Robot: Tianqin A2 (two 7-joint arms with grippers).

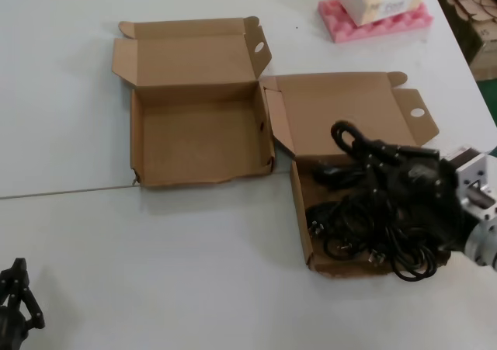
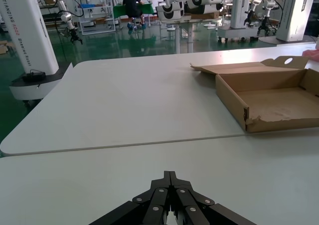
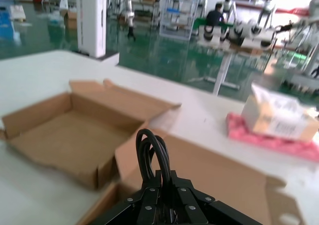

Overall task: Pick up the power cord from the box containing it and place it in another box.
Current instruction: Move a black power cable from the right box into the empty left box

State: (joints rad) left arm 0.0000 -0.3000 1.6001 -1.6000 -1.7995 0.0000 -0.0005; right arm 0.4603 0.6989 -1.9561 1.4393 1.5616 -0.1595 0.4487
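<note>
On the white table (image 1: 194, 233), the right tool (image 3: 164, 185) at centre right is clamped on a looped power cord (image 1: 349, 136) above the right box (image 1: 301, 210) of cords, the left box (image 1: 200, 133) sits upper left, and the left tool (image 2: 169, 182) rests closed, lower left.

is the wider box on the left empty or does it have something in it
Empty: the wider box shows only bare cardboard floor, lid folded back.
</note>
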